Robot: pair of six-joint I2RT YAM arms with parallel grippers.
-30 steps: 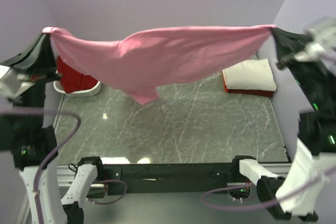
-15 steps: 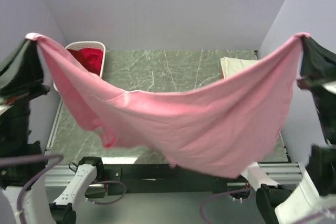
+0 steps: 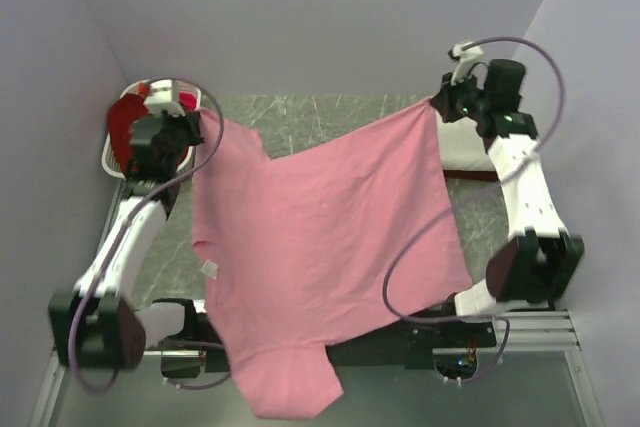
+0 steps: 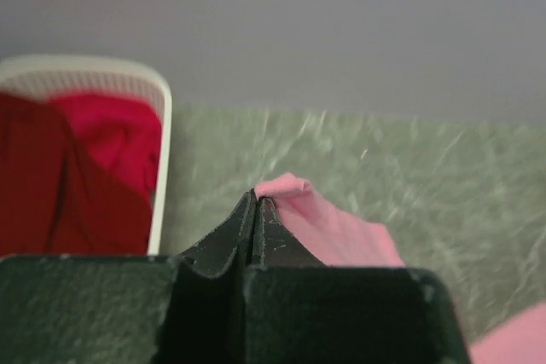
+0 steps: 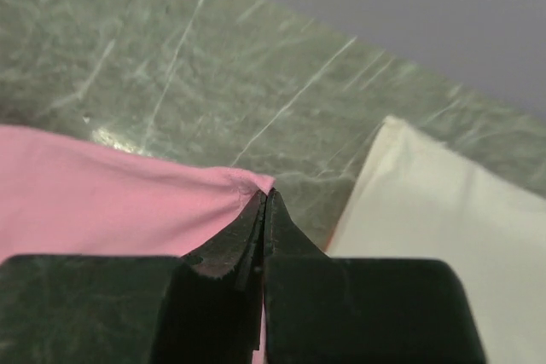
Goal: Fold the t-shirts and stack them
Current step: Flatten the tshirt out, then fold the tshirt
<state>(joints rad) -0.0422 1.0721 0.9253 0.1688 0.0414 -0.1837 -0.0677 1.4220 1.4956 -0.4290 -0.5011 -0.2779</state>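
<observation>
Both arms are reaching toward the far side of the green marble-pattern table (image 3: 330, 112), and each is pinching one far corner of the pink t-shirt (image 3: 320, 237).

1. Left gripper (image 4: 256, 204): the jaws are pressing together on a small peak of pink cloth. It is working just beside the white slatted basket (image 4: 164, 142), which is holding the red shirts (image 4: 77, 168).
2. Right gripper (image 5: 264, 202): the jaws are clamping a hemmed corner of the same garment. It is working just beside the folded cream-white shirt (image 5: 426, 236) lying at the far right of the table.

The pink t-shirt is draping from these two held corners across the middle of the table. Its far edge is sagging between the grippers. Its near end is hanging over the near edge, in front of the arm bases. A sleeve and a small label are showing along its left side.

Step in hand, as judged from this layout: the garment is being spread flat ahead of folding, and no fold is visible yet. A stack of folded items is waiting at the far right, and the basket is holding more shirts, so the task appears to be in an early phase.

The next move is likely calling for the following:
- lowering both corners to the table together, with the far edge pulled taut to remove the sag
- bringing the overhanging near end fully onto the table
- releasing only once the cloth is lying flat, clear of both the basket and the folded stack
</observation>
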